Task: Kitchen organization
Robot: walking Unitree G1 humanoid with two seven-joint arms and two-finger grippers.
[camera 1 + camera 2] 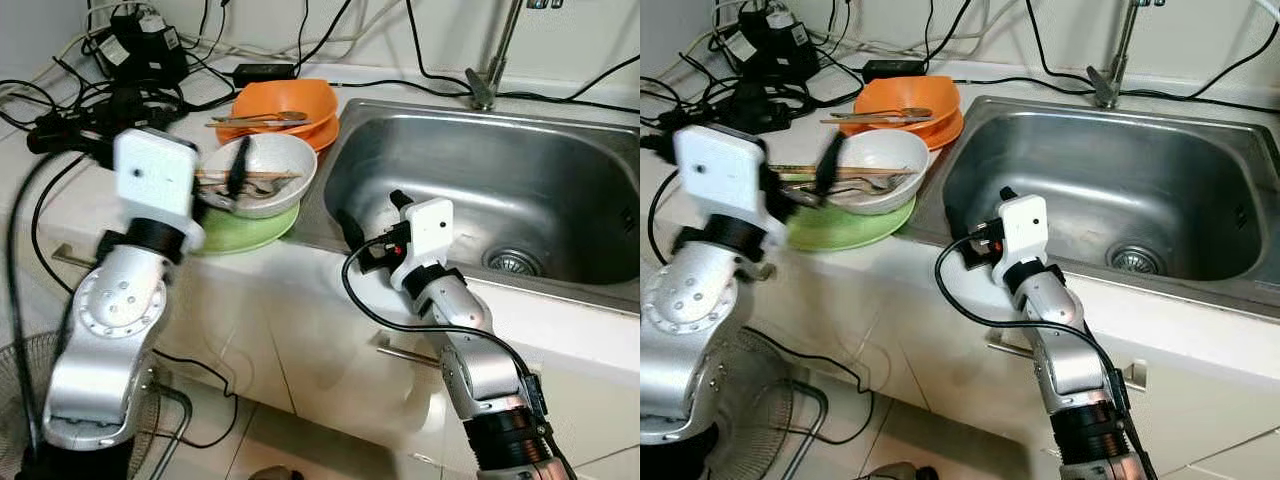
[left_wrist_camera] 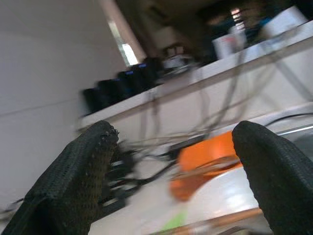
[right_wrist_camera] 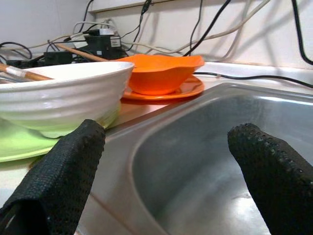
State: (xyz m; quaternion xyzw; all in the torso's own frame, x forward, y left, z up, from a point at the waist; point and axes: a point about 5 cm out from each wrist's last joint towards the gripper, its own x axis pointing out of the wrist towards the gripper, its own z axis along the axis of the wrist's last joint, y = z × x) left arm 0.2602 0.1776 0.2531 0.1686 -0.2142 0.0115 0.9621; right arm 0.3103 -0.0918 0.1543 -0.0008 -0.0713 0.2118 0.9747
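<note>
Brushed steel sink (image 1: pixel 560 190), glossy white ceramic-looking bowl (image 3: pixel 63 93), matt orange plastic-looking bowl (image 3: pixel 161 71).

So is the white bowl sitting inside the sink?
No, the white bowl sits on a green plate on the counter, to the left of the sink.

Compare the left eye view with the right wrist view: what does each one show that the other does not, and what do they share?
Left eye view alone: the faucet, the sink drain, the utensils lying across the orange bowl, and the left pincer over the white bowl. Right wrist view alone: a close look along the right pincer, its fingers apart, at the sink's near rim. Both share: the white bowl on the green plate, the orange bowl, the sink, and the cables.
</note>
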